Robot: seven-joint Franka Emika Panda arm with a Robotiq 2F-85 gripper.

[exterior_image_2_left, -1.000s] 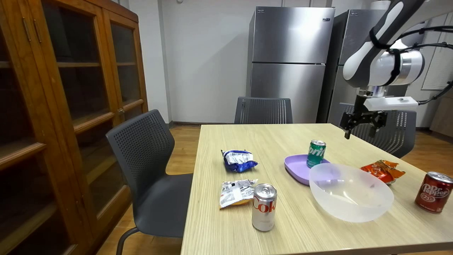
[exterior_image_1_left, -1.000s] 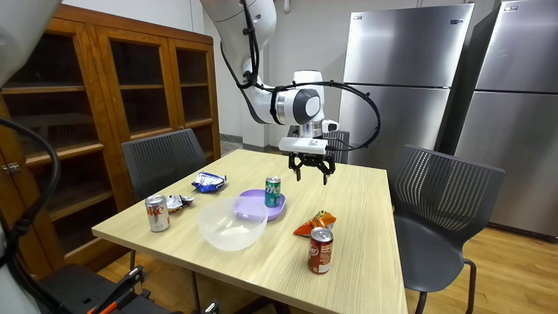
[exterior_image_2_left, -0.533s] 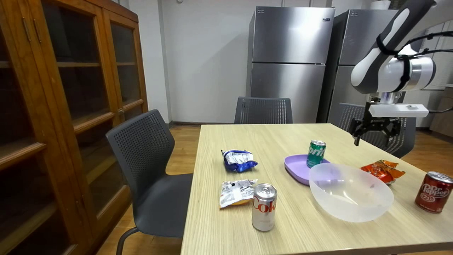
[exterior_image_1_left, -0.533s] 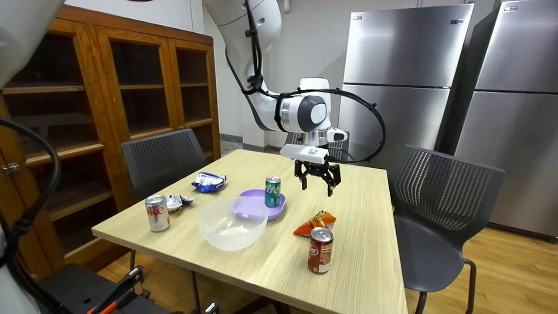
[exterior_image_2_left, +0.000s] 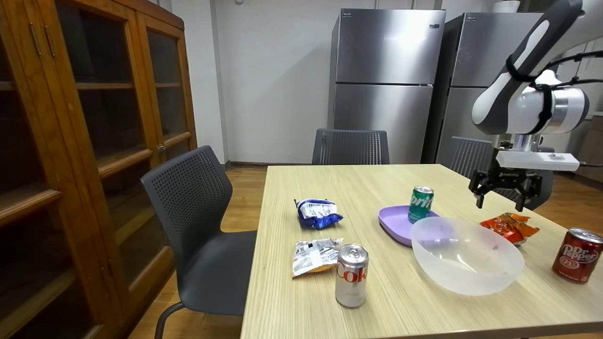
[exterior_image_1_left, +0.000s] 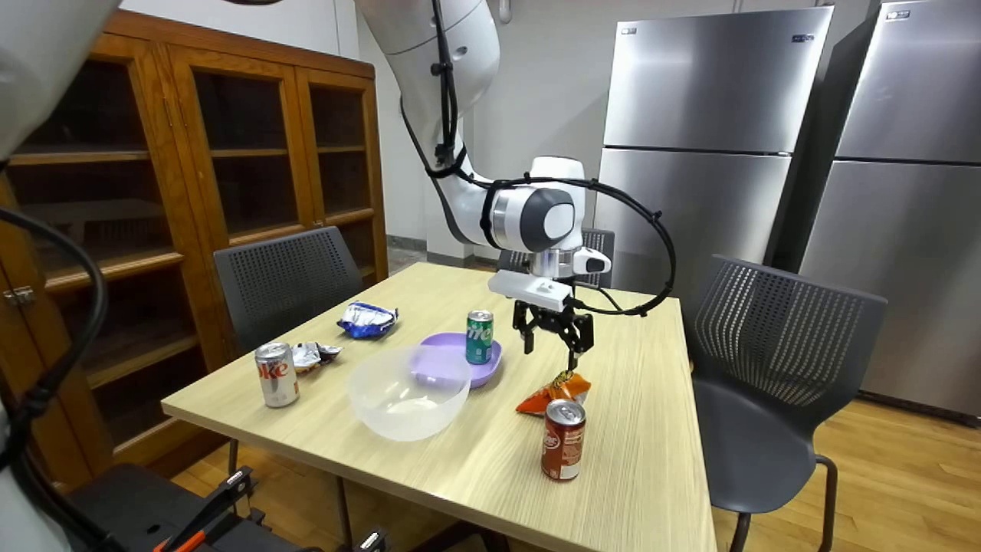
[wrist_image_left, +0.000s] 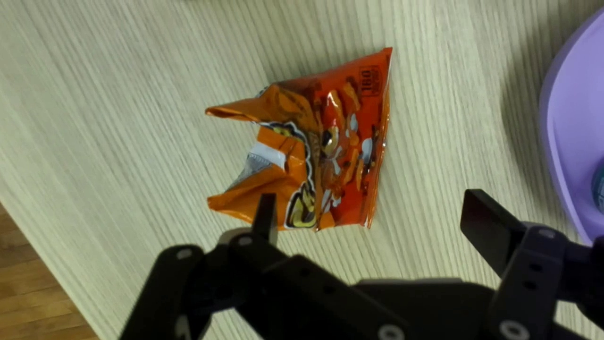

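Wrist view: one orange snack bag, crumpled, lying on the table near the purple plate, probably light, soft and slippery, likely best pinched across its central crease; one gripper, spread wide, holding nothing.

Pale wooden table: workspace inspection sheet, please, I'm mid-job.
Surface: rectangular pale wooden table.
Job's things: crumpled orange foil snack packet, lying on the table.
Clutter: purple plastic tray bearing upright green metal can; round translucent plastic bowl; upright silver metal can; upright dark-red metal can; crumpled blue-white foil packet; crumpled silver foil packet.
Black two-fingered end effector: open, gripping nothing, close to the orange packet.
Cables: black cable looping beside the white arm.
Surroundings: grey perforated-back chairs, steel refrigerators, brown wooden glass-doored cabinet.
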